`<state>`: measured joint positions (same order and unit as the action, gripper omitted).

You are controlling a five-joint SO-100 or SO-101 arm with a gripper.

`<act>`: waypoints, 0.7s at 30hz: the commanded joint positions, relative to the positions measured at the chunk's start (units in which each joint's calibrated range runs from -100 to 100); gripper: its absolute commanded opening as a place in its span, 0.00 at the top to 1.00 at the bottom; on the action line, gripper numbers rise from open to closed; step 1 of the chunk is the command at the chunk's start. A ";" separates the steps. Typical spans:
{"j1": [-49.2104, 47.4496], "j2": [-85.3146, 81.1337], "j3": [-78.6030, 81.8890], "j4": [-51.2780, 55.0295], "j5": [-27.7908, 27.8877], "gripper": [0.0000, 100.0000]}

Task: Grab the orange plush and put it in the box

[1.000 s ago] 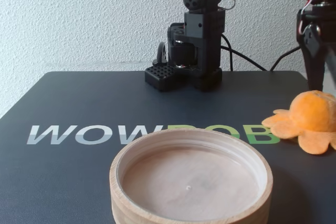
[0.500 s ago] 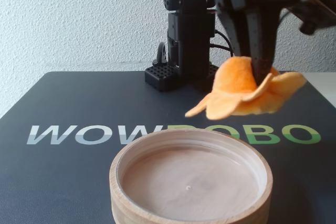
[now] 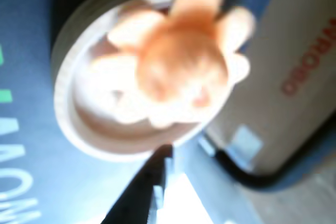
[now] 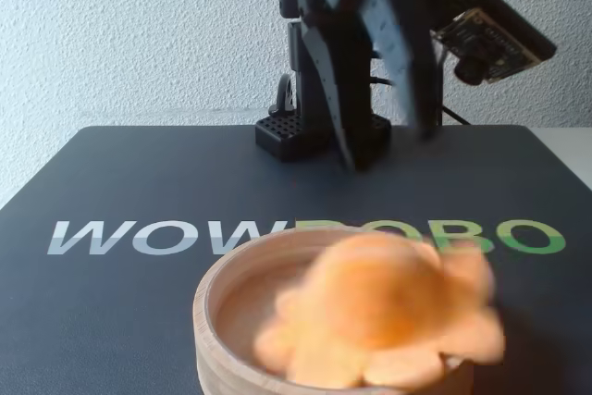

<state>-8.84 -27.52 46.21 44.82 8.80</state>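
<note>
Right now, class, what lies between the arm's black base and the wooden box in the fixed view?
Only bare dark mat with the WOWROBO lettering; nothing stands between the black base and the box.

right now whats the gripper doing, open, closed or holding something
Gripper: raised above the mat, holding nothing. The orange plush lies in the round wooden dish, clear of the fingers. Whether the jaws are open or shut cannot be told, as they are motion-blurred.

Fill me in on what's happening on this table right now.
A black robot arm stands on a dark mat, raised and apart from the toy. The small fuzzy orange plush is blurred, at the shallow round light-wood dish, with its flaps reaching over the near rim. Nothing grips it. Whether it has settled cannot be told, nor how the gripper's jaws stand.
</note>
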 commanded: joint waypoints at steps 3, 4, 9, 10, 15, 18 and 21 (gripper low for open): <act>-0.16 -2.08 -1.51 2.55 -0.12 0.65; -0.16 -2.08 -3.69 7.77 -0.22 0.65; -0.01 -2.08 -11.03 28.38 -7.83 0.65; 0.81 -2.08 -10.94 28.47 -8.77 0.72; 4.70 -2.08 -10.58 26.47 -9.09 0.97; 4.10 -2.08 -10.94 26.21 -9.30 0.97; 3.20 -1.99 -10.85 25.86 -10.93 0.97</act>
<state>-5.23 -27.69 37.85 70.95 -1.18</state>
